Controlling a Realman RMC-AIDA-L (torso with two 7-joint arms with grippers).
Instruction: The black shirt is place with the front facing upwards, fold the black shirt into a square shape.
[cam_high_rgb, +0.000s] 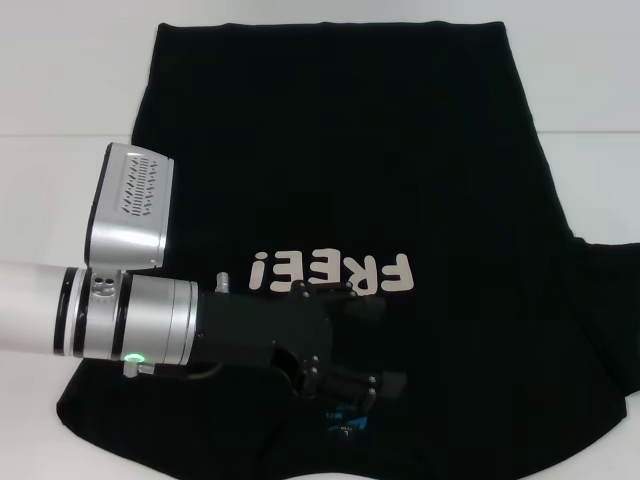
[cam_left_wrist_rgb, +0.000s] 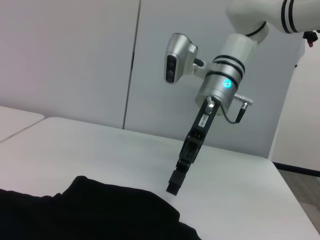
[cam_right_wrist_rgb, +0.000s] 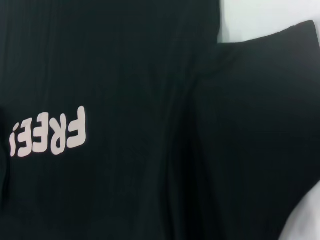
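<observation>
The black shirt (cam_high_rgb: 350, 150) lies spread flat on the white table (cam_high_rgb: 60, 100), front up, with its pale "FREE!" lettering (cam_high_rgb: 330, 272) facing me upside down. A small blue neck label (cam_high_rgb: 345, 420) shows at the near edge. My left gripper (cam_high_rgb: 385, 345) reaches in from the left and hovers open over the chest, just above the collar, holding nothing. My right gripper (cam_left_wrist_rgb: 172, 187) hangs pointing down over bare table beside the shirt's edge (cam_left_wrist_rgb: 100, 210); it is outside the head view. The right wrist view shows the lettering (cam_right_wrist_rgb: 50, 132) and a spread sleeve (cam_right_wrist_rgb: 270, 100).
Bare white table (cam_left_wrist_rgb: 100, 145) surrounds the shirt on the far side and left. The right sleeve (cam_high_rgb: 610, 300) reaches the head view's right border. Pale wall panels (cam_left_wrist_rgb: 75, 60) stand behind the table, whose edge (cam_left_wrist_rgb: 300, 210) drops to the floor.
</observation>
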